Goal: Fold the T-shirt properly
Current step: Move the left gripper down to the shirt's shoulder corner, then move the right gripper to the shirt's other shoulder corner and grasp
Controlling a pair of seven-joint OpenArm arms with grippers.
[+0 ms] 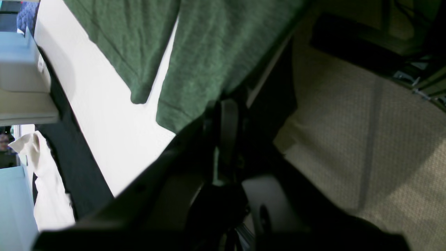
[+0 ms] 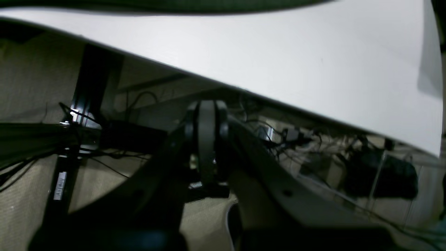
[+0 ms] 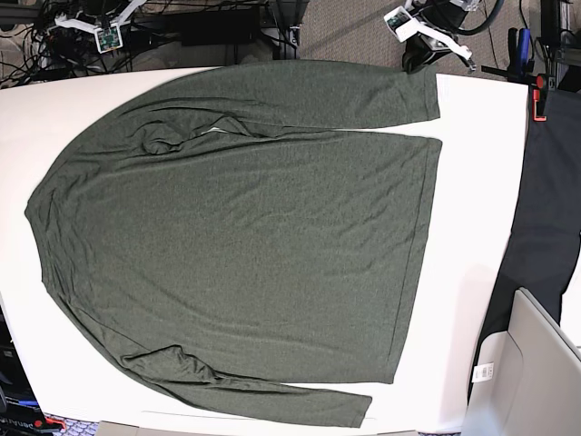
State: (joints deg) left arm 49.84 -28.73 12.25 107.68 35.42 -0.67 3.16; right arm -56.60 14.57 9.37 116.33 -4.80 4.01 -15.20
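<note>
The T-shirt (image 3: 245, 245), dark olive green with long sleeves, lies spread flat on the white table (image 3: 472, 227), collar to the left and hem to the right. One sleeve runs along the far edge, the other along the near edge. My left gripper (image 1: 224, 104) is shut, its tips pinching the edge of the far sleeve (image 1: 209, 59) near the cuff at the table's rim; the base view shows this gripper (image 3: 415, 62) at the top right. My right gripper (image 2: 206, 108) is shut on nothing, off the table beside its far edge. There the T-shirt (image 2: 174, 4) shows only as a dark strip.
A grey box (image 3: 536, 363) stands at the near right corner. A black strip (image 3: 545, 227) runs along the table's right side, with a red clamp (image 3: 542, 91) at its far end. Cables and a black table leg (image 2: 87, 87) hang below the far edge.
</note>
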